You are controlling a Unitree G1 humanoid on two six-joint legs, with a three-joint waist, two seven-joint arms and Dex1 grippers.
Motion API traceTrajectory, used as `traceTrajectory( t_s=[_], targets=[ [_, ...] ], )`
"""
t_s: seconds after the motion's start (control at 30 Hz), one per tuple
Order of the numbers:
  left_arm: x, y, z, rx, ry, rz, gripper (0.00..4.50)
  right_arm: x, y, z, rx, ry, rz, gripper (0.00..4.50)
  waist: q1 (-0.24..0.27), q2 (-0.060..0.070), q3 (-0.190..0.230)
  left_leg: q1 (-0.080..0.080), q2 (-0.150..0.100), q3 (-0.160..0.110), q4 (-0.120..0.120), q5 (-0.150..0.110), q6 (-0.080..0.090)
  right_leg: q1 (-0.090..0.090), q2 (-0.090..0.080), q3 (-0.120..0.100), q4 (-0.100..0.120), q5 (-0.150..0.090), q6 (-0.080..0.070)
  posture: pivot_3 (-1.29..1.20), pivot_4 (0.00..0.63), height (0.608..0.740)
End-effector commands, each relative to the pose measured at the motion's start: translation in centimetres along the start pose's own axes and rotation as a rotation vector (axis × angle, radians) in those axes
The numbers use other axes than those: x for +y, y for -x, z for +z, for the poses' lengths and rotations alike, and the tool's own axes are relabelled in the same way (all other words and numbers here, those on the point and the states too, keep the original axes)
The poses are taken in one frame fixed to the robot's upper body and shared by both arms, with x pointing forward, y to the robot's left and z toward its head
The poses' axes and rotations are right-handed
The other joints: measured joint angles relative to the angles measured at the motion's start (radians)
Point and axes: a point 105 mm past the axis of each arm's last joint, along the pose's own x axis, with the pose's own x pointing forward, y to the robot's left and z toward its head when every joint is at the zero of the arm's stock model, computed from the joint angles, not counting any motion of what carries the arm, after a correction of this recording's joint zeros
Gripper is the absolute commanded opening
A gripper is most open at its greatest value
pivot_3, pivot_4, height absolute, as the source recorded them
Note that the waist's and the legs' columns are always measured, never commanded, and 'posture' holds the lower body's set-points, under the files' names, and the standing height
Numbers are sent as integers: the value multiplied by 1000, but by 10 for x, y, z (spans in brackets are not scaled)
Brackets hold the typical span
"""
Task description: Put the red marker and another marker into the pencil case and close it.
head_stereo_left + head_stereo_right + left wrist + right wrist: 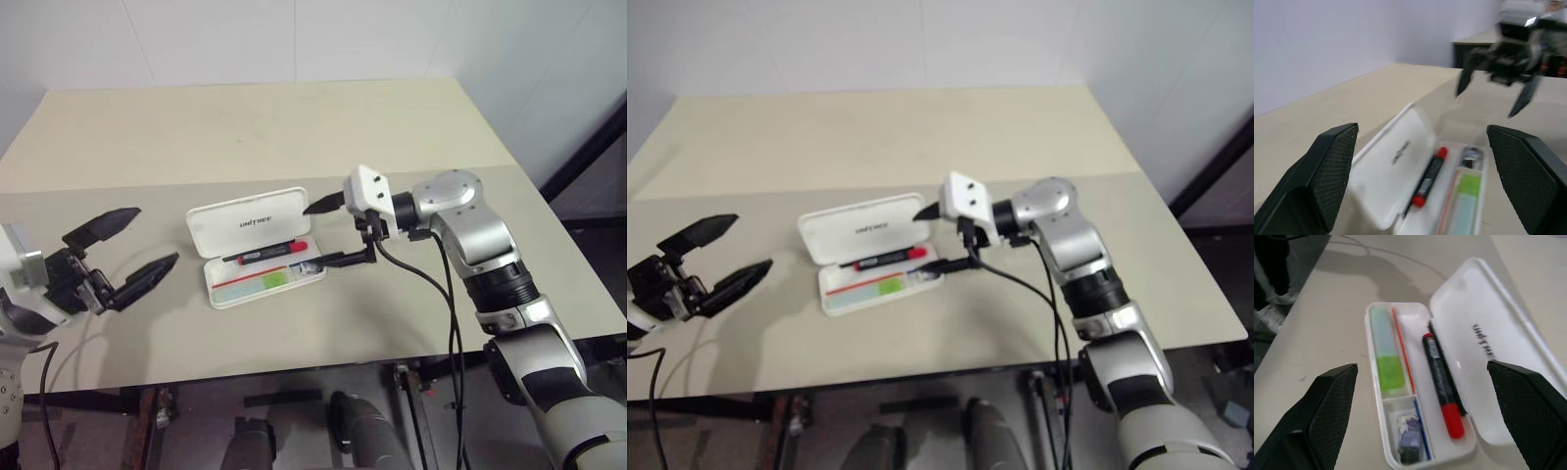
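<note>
With both claws spread and empty, the pencil case [257,247] looks light, stiff, slippery; push its lid's free edge.

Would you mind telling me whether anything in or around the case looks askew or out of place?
Nothing stands out: the red marker and green block lie straight inside the pencil case, whose lid is open.
</note>
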Motion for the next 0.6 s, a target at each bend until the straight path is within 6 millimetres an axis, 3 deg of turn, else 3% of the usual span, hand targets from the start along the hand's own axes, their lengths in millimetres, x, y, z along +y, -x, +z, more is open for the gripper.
traceTrajectory(
  t_s=[0.03, 0.23, 0.5, 0.6],
  targets=[
    [16, 1, 14, -24, -53, 79, 4500, -11, 15, 23, -90, 19, -102, 4475, 0, 0, 0, 0, 0, 0, 1, 0, 0, 0, 0, 0, 0, 0, 0, 0, 150, 740],
    [29, -4, 10, -9, -37, 109, 4500, -5, 40, 27, -173, 23, -186, 4475, 8, 0, 0, 0, 0, 0, -1, 0, 0, 0, 0, 0, 0, 0, 0, 0, 150, 740],
    [65, -10, -7, 18, 19, 175, 4500, 43, 57, 15, -186, -42, -84, 4475, 27, 0, 0, -1, 0, 1, 0, 0, 0, 0, 0, 0, -1, 0, 1, 0, 150, 740],
    [81, -10, -14, 27, 53, 194, 3879, 60, 56, 17, -185, -75, -35, 4500, 30, -1, 0, 0, 0, 1, 1, 0, 0, 0, 1, 0, -2, 0, 1, 0, 150, 740]
  ],
)
